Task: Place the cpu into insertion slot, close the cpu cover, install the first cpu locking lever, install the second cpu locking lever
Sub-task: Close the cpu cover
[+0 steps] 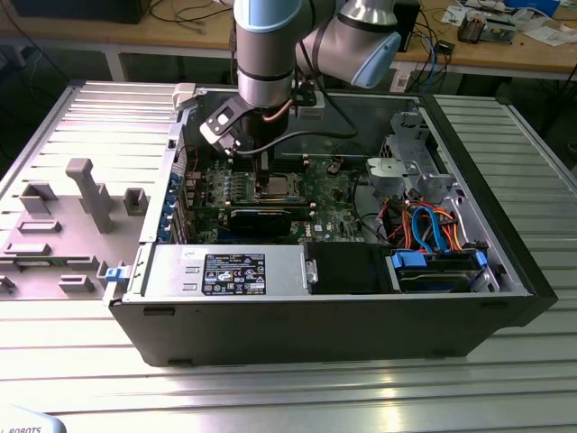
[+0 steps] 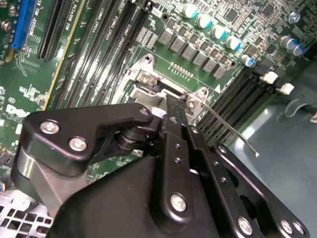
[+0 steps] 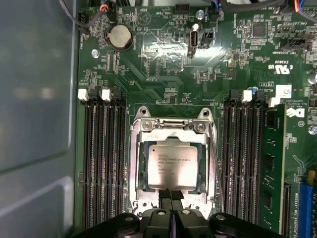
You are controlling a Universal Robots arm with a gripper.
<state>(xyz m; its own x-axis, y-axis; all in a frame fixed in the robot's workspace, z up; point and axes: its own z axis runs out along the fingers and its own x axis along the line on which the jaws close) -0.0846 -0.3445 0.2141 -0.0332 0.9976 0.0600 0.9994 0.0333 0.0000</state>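
The cpu (image 3: 173,166) lies flat in the socket of the green motherboard (image 3: 163,64), its silver-grey top showing through the window of the cpu cover (image 3: 171,133), which lies down over it. My gripper (image 3: 171,194) is shut, its two black fingers pressed together at the socket edge just beside the cpu, with nothing seen between them. In the second wrist view the gripper (image 2: 174,99) tip rests at the socket corner, and a thin wire locking lever (image 2: 233,131) sticks up at an angle. In the exterior view the gripper (image 1: 266,180) hangs over the socket (image 1: 281,187).
Black memory slots (image 3: 104,163) flank the socket, with a green memory stick (image 3: 272,163) beside them. A black card (image 1: 261,218), power supply (image 1: 230,271) and drive cage with blue cables (image 1: 433,234) crowd the case. A grey fixture tray (image 1: 72,216) lies at the exterior view's left.
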